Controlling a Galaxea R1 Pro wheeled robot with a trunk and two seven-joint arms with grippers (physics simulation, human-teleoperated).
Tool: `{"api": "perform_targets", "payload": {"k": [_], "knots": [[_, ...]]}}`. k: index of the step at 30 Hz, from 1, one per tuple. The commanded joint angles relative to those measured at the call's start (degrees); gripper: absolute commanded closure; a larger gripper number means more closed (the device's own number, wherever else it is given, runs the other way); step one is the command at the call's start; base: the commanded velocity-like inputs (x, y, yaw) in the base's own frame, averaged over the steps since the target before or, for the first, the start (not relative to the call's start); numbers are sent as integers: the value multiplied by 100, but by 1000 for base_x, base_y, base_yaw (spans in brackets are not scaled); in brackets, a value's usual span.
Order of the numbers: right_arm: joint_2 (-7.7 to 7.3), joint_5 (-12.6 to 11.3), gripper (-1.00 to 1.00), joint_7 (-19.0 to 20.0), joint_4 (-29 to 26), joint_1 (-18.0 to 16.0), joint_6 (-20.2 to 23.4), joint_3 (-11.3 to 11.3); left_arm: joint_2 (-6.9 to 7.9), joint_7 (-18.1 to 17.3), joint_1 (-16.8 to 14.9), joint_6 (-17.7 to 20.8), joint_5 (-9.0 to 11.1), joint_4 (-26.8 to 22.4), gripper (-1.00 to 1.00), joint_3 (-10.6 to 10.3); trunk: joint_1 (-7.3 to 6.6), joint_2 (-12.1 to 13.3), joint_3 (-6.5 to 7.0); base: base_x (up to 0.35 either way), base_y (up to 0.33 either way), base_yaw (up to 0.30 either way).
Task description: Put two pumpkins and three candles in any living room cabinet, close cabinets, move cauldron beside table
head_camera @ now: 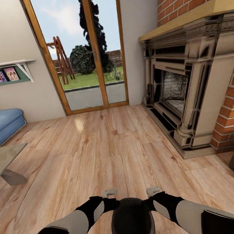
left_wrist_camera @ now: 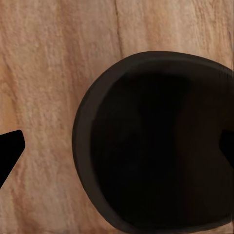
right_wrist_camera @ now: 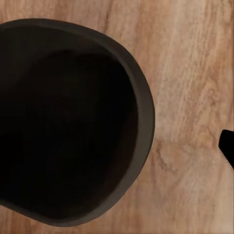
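We are holding the cauldron (head_camera: 132, 220) between both arms above the wood floor (head_camera: 110, 148); left gripper (left_wrist_camera: 117, 146) straddling its rim, spread wide; right gripper's (head_camera: 153, 191) spread unclear. Table (head_camera: 2, 157) corner sitting left.

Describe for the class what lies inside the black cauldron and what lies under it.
Inside the cauldron only a dark hollow shows; any contents cannot be made out. Wooden floor shows around it; the boards directly beneath are covered by the pot.
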Motion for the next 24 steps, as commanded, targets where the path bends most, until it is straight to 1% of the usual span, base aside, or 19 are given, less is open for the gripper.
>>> {"api": "perform_targets", "payload": {"k": [1, 6, 10, 12, 24], "knots": [[0, -39, -100, -6, 0, -4, -14, 43, -22, -18, -5, 31, 52, 54, -100, -49, -1, -2, -5, 3, 0, 0], [-1, -39, -100, -6, -3, -4, -49, 37, -33, -89, -5, 45, 49, 85, -100, -49, -1, -2, -5, 1, 0, 0], [-1, -43, -100, -6, -7, -4, -50, 29, -29, -356, -5, 48, 51, 90, -100, -43, 87, -163, -77, 0, 0, 0], [-1, -46, -100, -6, -7, -4, -47, 27, -26, -399, -5, 46, 53, 91, -100, -43, 131, -243, -113, 0, 0, 0], [-14, -57, -100, -6, -7, -4, -39, 23, -14, -392, -5, 24, 58, 91, -100, -46, 394, -724, -329, 0, 0, 0]]}}
